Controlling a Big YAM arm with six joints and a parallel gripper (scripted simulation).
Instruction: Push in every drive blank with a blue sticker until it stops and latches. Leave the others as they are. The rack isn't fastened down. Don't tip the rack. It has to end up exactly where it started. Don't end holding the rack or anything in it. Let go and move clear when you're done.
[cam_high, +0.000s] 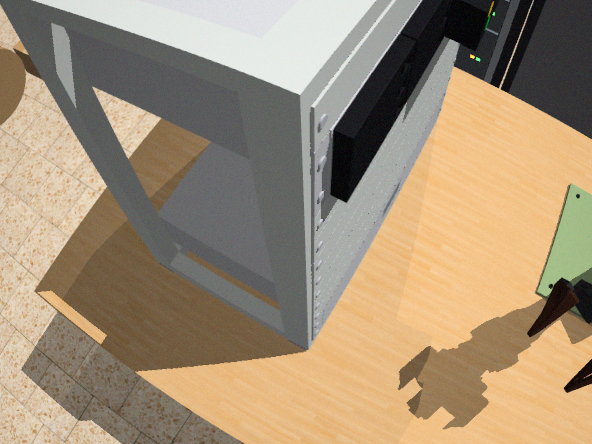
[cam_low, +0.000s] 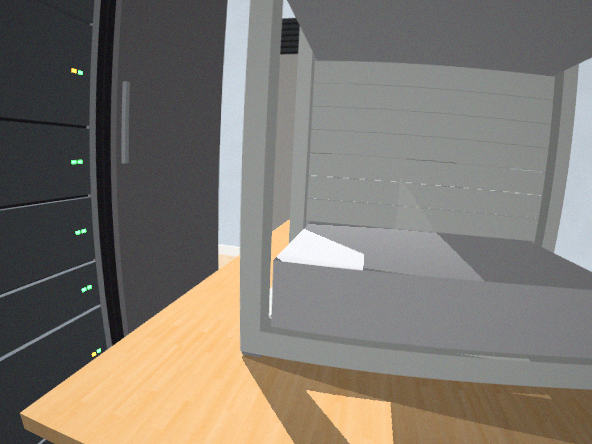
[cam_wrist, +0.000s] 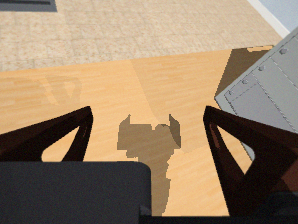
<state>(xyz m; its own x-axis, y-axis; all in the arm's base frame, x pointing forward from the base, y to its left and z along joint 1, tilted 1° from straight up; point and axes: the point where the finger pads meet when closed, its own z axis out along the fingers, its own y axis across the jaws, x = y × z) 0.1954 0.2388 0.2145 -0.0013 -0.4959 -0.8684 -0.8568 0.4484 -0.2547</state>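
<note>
- Top view: the grey rack (cam_high: 280, 165) stands toward the worktop's (cam_high: 490, 165) far left corner, with black drive blanks (cam_high: 370, 135) jutting from its front. No blue sticker shows from here, so I'd check each face before pushing.
- Exterior view: only the rack's open back frame (cam_low: 255, 200) shows, sitting flat.
- Wrist view: the gripper (cam_wrist: 148, 135) hangs spread wide and empty above bare wood, the rack's lower corner (cam_wrist: 260, 95) just beside its right finger. Best to press square and slow, so the rack can't slide.
</note>
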